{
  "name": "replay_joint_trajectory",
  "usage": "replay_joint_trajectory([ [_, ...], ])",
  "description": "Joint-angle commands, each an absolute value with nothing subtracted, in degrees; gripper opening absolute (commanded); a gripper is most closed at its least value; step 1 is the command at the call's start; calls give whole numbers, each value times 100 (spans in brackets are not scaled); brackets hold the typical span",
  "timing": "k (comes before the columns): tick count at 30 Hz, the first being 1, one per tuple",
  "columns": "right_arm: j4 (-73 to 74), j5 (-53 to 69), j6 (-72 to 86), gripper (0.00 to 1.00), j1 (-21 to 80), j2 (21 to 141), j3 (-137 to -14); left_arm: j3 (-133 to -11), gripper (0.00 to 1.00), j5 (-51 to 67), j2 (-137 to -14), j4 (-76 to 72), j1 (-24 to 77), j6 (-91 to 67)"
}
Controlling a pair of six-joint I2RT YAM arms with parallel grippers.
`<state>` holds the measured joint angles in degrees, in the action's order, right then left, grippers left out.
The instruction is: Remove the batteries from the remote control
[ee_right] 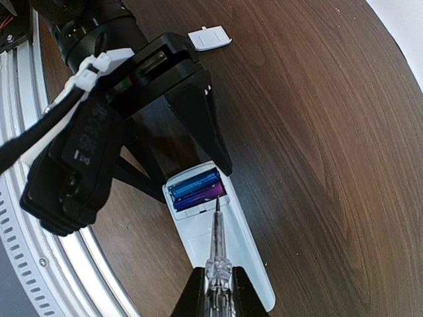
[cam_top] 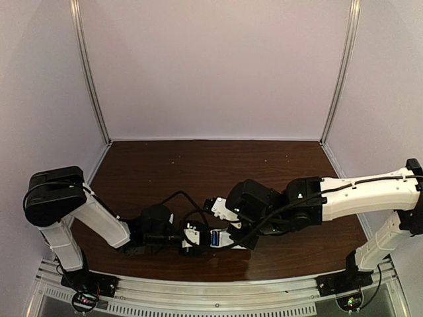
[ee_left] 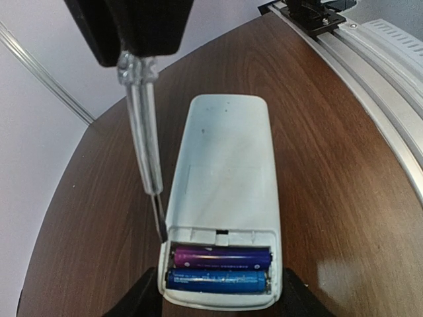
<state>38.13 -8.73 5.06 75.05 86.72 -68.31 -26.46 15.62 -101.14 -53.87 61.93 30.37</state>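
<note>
The white remote control [ee_left: 221,178] lies back-up on the table with its battery bay open. A purple-pink battery [ee_left: 221,256] and a blue battery [ee_left: 218,281] lie side by side in the bay. My left gripper [ee_left: 221,300] is shut on the remote's bay end, one black finger on each side. My right gripper [ee_right: 217,290] is shut on a clear pointed tool [ee_right: 217,238]. The tool's tip sits at the bay's corner by one end of the purple-pink battery [ee_right: 201,193], away from the blue battery [ee_right: 193,181]. In the top view both grippers meet over the remote [cam_top: 218,239].
A small white battery cover [ee_right: 209,37] lies loose on the dark wooden table beyond the left arm. The metal rail [ee_left: 390,99] along the table's near edge runs close to the remote. Pale walls enclose the table's back and sides.
</note>
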Motion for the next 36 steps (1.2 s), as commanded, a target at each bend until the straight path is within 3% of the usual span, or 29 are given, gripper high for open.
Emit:
replay_joint_trajectory([
  [1, 3720, -820, 372, 0, 7406, 8783, -6949, -2656, 0, 1713, -10011, -5665, 6223, 3103],
  [36, 3815, -809, 333, 0, 7241, 9217, -6932, -2672, 0, 1749, -9999, -5583, 6221, 3092],
])
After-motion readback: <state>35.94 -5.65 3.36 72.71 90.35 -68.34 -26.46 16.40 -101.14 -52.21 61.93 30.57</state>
